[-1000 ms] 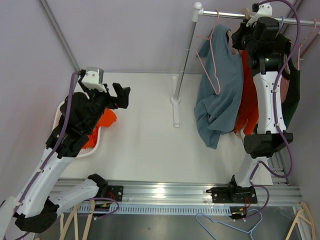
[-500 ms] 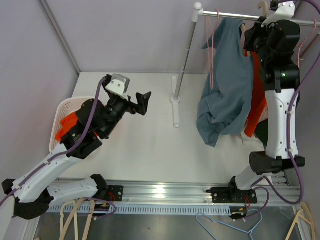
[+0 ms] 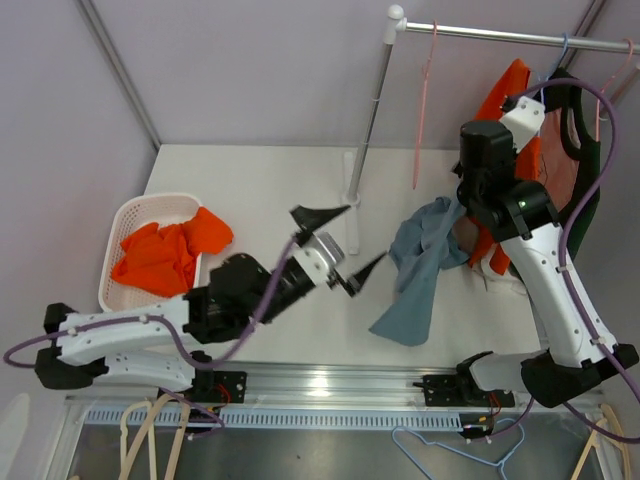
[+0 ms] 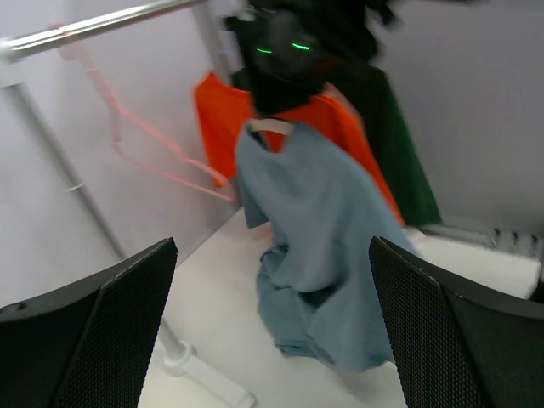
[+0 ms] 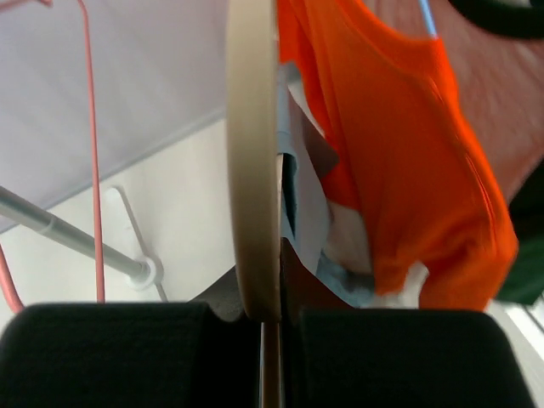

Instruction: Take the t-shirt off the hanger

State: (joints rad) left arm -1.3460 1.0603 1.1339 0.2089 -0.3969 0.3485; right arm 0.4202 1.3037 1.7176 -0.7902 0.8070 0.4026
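White tabletop (image 3: 260, 190) lay beneath the t-shirt (image 3: 415, 270), drooping from the cream hanger (image 5: 252, 153) my right gripper (image 5: 270, 316) pinched tight, off the rail (image 3: 500, 37). My left gripper (image 3: 345, 242) gaped wide nearby; best, I judged, to seize a low fold and pull down.

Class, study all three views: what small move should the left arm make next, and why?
Probably ease the open left gripper forward onto the blue t-shirt and close on its fabric. The right gripper is shut on the hanger, and the shirt dangles just ahead of the left gripper, untouched.
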